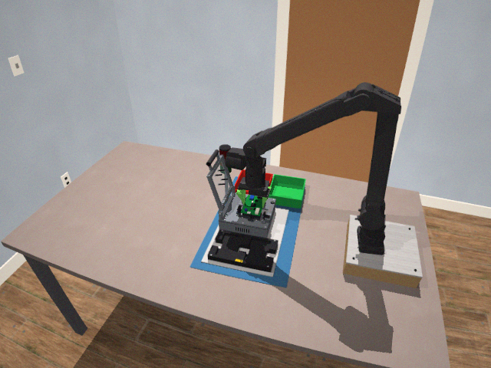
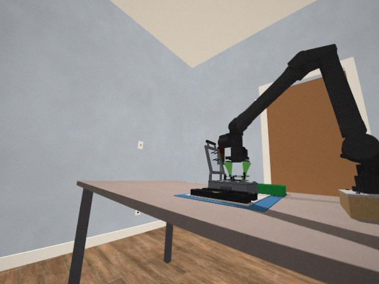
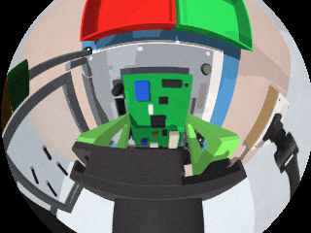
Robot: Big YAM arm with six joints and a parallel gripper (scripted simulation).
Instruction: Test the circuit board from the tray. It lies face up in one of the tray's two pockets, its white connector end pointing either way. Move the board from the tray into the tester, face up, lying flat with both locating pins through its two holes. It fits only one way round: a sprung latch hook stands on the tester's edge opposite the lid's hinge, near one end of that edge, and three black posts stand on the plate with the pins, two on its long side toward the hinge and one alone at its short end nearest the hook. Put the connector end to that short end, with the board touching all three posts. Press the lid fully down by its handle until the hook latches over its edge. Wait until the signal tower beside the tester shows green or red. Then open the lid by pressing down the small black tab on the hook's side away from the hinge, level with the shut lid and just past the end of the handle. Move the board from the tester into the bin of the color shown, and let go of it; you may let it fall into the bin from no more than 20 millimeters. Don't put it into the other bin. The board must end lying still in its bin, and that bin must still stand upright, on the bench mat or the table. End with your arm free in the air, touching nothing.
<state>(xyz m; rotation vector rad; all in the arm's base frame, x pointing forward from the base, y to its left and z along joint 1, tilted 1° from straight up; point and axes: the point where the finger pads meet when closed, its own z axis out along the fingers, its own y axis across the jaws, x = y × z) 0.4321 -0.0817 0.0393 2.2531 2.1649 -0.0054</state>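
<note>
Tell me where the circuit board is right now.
The circuit board is gripped between the green fingers of the gripper, low over the tester with its lid raised, just in front of the red bin.
</note>
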